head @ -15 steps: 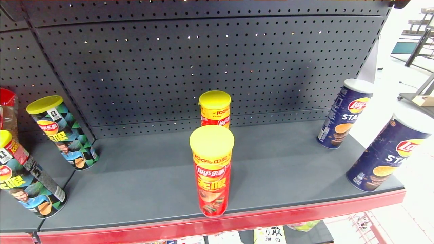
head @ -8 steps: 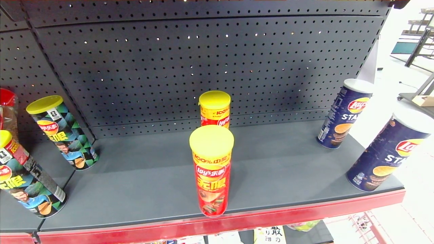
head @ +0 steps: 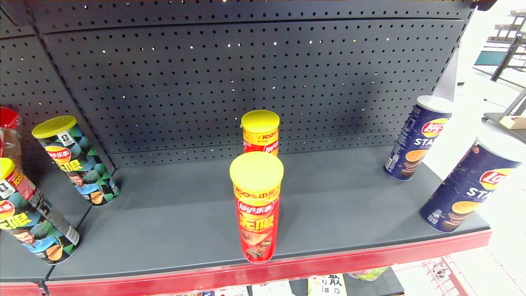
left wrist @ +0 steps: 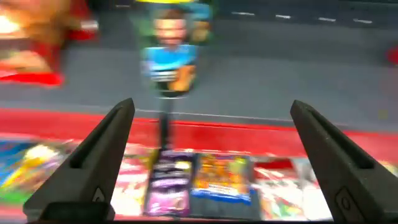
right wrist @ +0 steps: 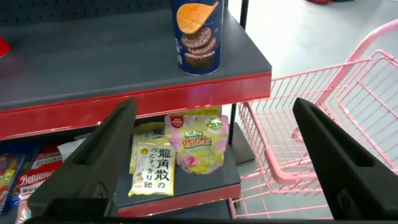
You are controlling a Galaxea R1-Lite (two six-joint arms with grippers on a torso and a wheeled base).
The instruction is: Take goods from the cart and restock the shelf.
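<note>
Shelf (head: 172, 222) holds upright red chip cans (head: 256, 205) at centre, blue chip cans (head: 464, 189) at three o'clock, teal chip cans (head: 76, 160) at nine. Left gripper (left wrist: 211, 107) and right gripper (right wrist: 214, 106) fingers spread wide, empty.

Clock centred on the front can (head: 257, 205), with 12 toward the pegboard (head: 205, 82). It stands on the shelf (head: 164, 222), mid-board, right at the front lip. The back can (head: 260, 132) is at 12, just behind it and near the pegboard. The right-back can (head: 417, 139) is at 2, and the right-front can (head: 468, 185) is at 3 on the front corner. On the seam with the next board, the left-back can (head: 76, 160) is at 10 and the left-front can (head: 33, 222) at 9. Packets (right wrist: 180, 155) lie on the lower shelf (right wrist: 231, 163) underneath. The cart (right wrist: 298, 124) stands off the shelf's right end, around 4.
</note>
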